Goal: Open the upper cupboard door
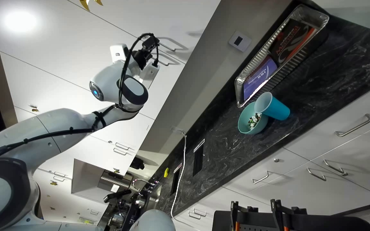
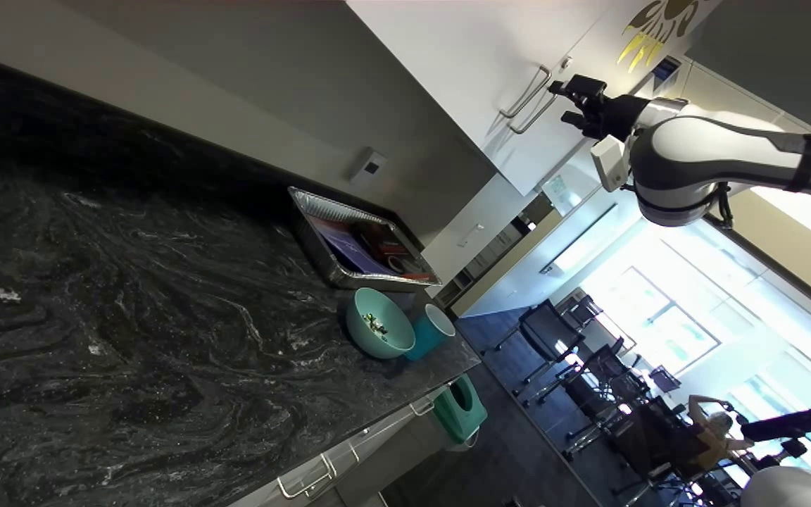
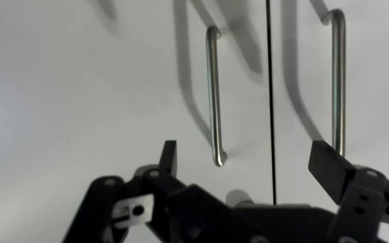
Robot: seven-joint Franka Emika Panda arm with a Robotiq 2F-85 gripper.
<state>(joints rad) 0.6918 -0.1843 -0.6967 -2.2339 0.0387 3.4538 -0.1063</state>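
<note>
The jaws are spread wide, empty. The upper cupboard door is judged rigid, best gripped midway along its bar handle.

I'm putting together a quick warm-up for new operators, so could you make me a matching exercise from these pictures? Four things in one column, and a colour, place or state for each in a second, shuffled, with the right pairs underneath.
Things
1. End effector
2. Upper cupboard door
3. Foil tray
4. Bowl

Colours, places, states
A. Silver-coloured, rectangular, with ribbed sides
B. Light teal, beside a blue cup
C. White, flat and closed
D. Jaws apart, gripping nothing

Right pairs: 1-D, 2-C, 3-A, 4-B
</note>
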